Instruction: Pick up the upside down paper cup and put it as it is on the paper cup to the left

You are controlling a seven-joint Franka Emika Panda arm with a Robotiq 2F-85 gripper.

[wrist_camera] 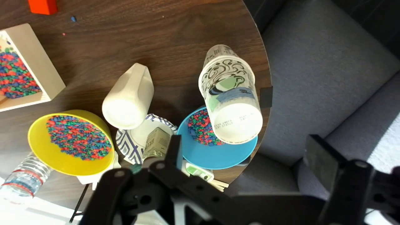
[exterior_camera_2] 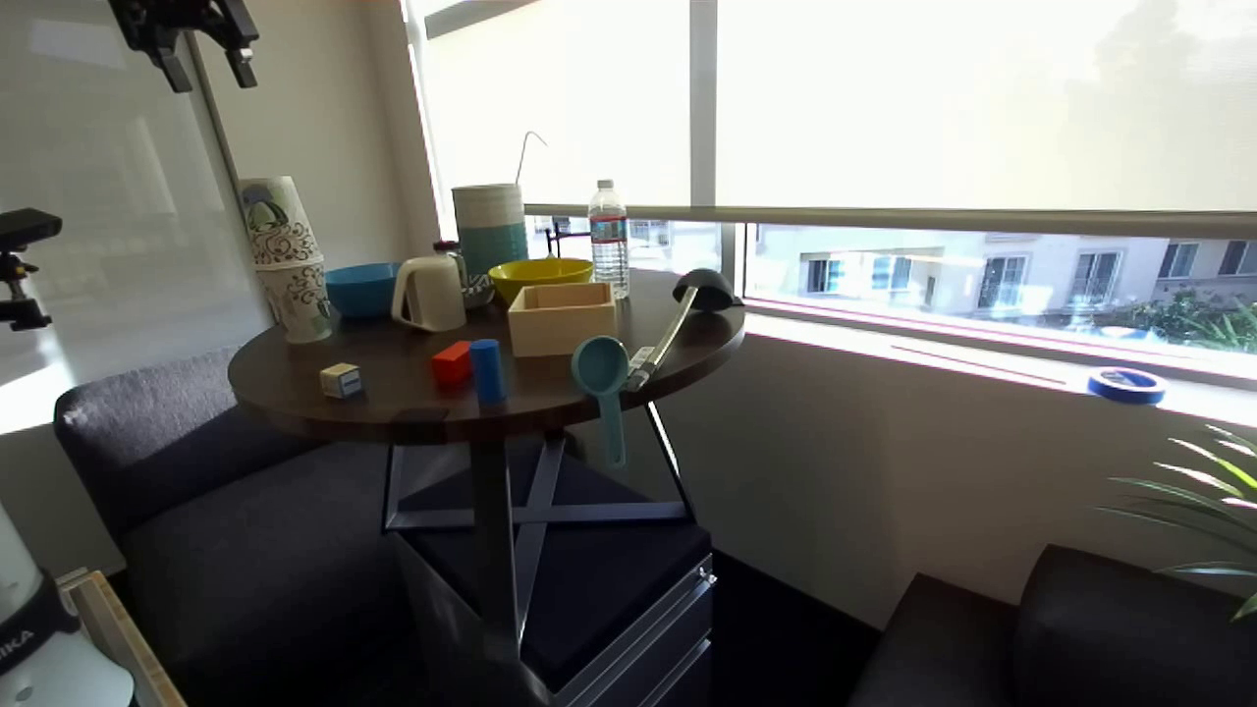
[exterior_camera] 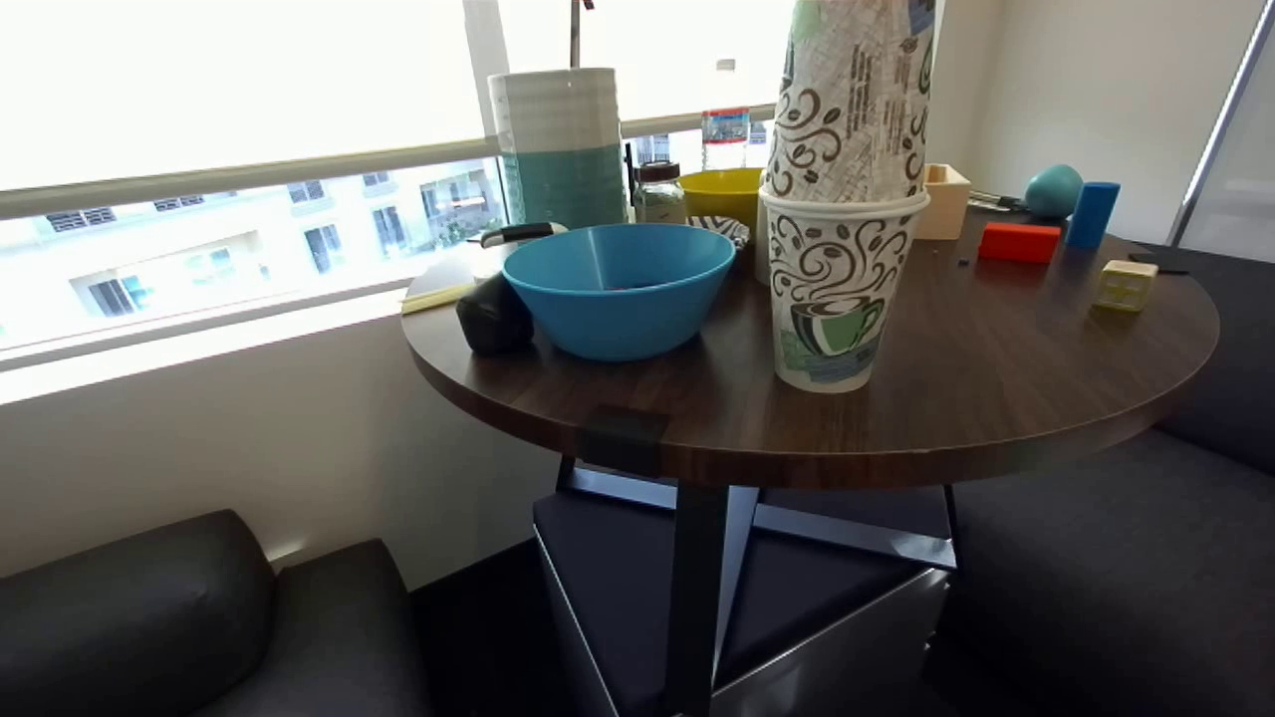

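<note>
"Where's your pincer [exterior_camera_2: 213,86]?"

"Leftmost in an exterior view, jaws spread wide with nothing between them."

"And the upside down cup [exterior_camera_2: 280,218]?"

"Right of the pincer there, lower and apart, so my line to it runs downward. Its long axis stands vertical, mouth down on the upright cup [exterior_camera_2: 297,302], rims meeting. Next rightward on the worktop [exterior_camera_2: 398,368] comes the blue bowl [exterior_camera_2: 361,292]."

"Your move?"

"I judge the stacking done; I'd rise straight up, lest I topple the pair."
</note>
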